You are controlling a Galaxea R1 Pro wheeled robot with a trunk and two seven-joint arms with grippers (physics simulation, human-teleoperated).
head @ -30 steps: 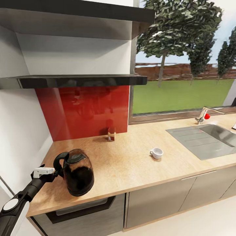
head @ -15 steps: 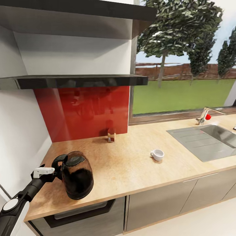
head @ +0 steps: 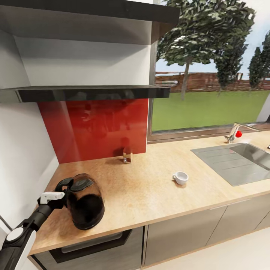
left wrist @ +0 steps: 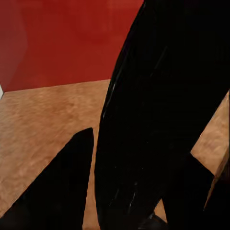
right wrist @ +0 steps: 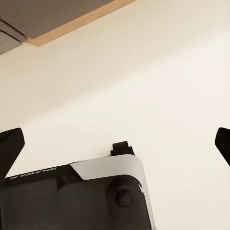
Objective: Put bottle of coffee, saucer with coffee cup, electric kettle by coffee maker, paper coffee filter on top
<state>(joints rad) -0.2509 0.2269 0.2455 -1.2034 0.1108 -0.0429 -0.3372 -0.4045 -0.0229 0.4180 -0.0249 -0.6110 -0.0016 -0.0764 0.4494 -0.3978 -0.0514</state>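
The electric kettle point(head: 85, 200), dark glass with a black lid and handle, hangs tilted over the front left corner of the wooden countertop point(head: 150, 187). My left gripper point(head: 62, 195) is shut on its handle. In the left wrist view the kettle's black handle point(left wrist: 163, 120) looms close beside a dark finger point(left wrist: 62, 191). A white coffee cup point(head: 180, 177) stands alone mid-counter, well to the right of the kettle. A small brown bottle point(head: 127, 154) stands against the red backsplash. My right gripper point(right wrist: 115, 139) is open over pale floor, its fingertips far apart.
A black shelf point(head: 93, 92) and a hood above it overhang the red backsplash point(head: 93, 127). A steel sink point(head: 240, 159) with a tap point(head: 234, 132) lies at the right. A white wall point(head: 22, 157) bounds the counter's left end. Oven and cabinet fronts lie below.
The kettle has tipped further and drifted slightly left and down in my left gripper. The head view has shifted a little. Cup and bottle stay put.
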